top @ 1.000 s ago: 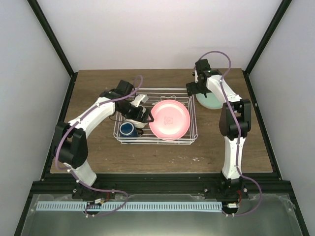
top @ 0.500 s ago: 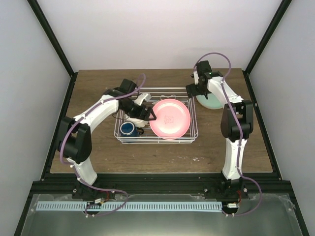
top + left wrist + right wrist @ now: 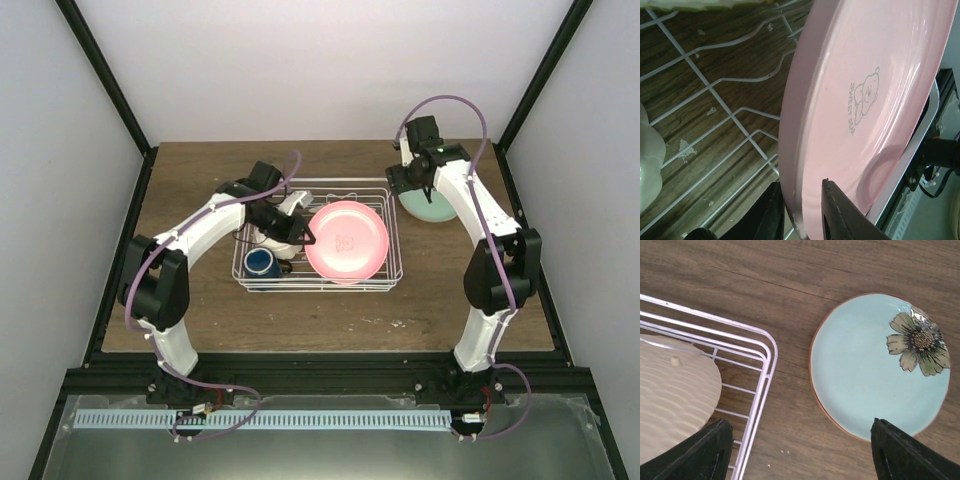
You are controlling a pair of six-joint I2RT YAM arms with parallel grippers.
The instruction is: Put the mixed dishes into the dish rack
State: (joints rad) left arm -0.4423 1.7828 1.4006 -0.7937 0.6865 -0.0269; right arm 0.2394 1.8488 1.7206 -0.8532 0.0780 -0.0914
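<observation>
The white wire dish rack (image 3: 390, 262) sits mid-table. In it a pink plate (image 3: 346, 242) stands on edge, with a dark blue mug (image 3: 260, 263) at its near left. My left gripper (image 3: 300, 233) is shut on the pink plate (image 3: 860, 75), one finger behind its rim and one on its face. A cream-white bowl (image 3: 647, 170) shows at the left edge of that view. My right gripper (image 3: 411, 181) hangs open over the table (image 3: 800, 426), between the rack's corner (image 3: 760, 390) and a pale green flowered plate (image 3: 875, 365) lying flat outside the rack.
A cream, finely ribbed round surface (image 3: 675, 395) fills the rack's corner in the right wrist view; I cannot tell which dish it is. A yellowish rim (image 3: 690, 4) shows at the top of the left wrist view. Wooden table (image 3: 200, 320) surrounds the rack.
My left gripper has closed onto the pink plate's rim. The right arm's elbow swung out to the right and its gripper shifted slightly toward the far side, jaws a little narrower.
</observation>
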